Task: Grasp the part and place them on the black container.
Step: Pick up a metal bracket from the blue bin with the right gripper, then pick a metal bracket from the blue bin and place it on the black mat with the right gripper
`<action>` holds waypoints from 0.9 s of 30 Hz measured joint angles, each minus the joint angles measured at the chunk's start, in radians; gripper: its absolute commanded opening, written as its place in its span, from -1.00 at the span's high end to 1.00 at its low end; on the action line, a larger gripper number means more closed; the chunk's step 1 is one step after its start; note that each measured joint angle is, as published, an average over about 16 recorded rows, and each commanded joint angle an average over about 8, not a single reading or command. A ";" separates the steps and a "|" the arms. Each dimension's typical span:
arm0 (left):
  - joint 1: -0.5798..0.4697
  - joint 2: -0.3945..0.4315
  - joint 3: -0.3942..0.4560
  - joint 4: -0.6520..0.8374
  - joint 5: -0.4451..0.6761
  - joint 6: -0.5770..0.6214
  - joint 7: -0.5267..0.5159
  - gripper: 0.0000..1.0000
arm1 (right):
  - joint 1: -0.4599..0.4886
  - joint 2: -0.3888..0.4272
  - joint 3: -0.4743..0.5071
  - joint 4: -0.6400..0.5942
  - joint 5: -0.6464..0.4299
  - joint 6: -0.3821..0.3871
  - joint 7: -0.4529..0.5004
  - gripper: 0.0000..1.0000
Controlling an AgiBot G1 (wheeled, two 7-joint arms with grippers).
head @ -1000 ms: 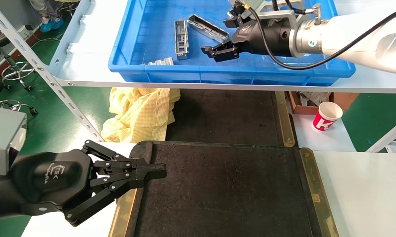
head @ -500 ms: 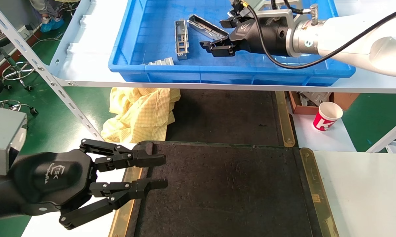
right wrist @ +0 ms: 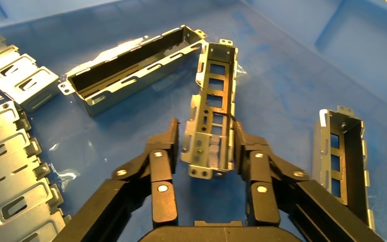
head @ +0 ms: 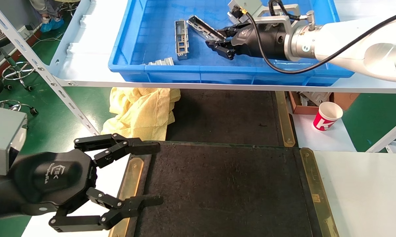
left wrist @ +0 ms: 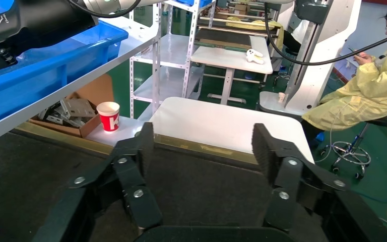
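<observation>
Several silver parts lie in the blue bin on the shelf. My right gripper reaches into the bin at the near end of a slanting part. In the right wrist view that part lies between the fingers of the right gripper, which is open and narrow: one finger touches the part, the other stands a small gap off. My left gripper is open wide over the left edge of the black container, holding nothing. The left wrist view shows the left gripper above the black container.
More parts lie in the bin: an upright one, flat ones, a long channel and one beside the gripper. A yellow cloth and a red paper cup sit beneath the shelf. A white table adjoins the container's right side.
My left gripper went from shut to wide open over the container's left edge. My right gripper moved farther into the bin and its fingers narrowed around the slanting part's end.
</observation>
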State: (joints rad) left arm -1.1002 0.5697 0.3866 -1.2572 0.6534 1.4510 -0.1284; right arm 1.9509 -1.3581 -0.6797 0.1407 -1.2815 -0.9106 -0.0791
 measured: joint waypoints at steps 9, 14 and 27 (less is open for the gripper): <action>0.000 0.000 0.000 0.000 0.000 0.000 0.000 -1.00 | 0.004 0.002 -0.015 0.000 0.019 0.008 -0.003 1.00; 0.000 0.000 0.000 0.000 0.000 0.000 0.000 -1.00 | 0.021 0.005 -0.017 -0.005 0.034 0.009 -0.010 1.00; 0.000 0.000 0.000 0.000 0.000 0.000 0.000 -1.00 | 0.094 0.047 -0.011 -0.042 0.069 -0.126 -0.055 1.00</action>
State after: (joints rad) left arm -1.1002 0.5697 0.3867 -1.2572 0.6533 1.4510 -0.1283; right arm 2.0451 -1.3115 -0.6911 0.0986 -1.2125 -1.0369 -0.1340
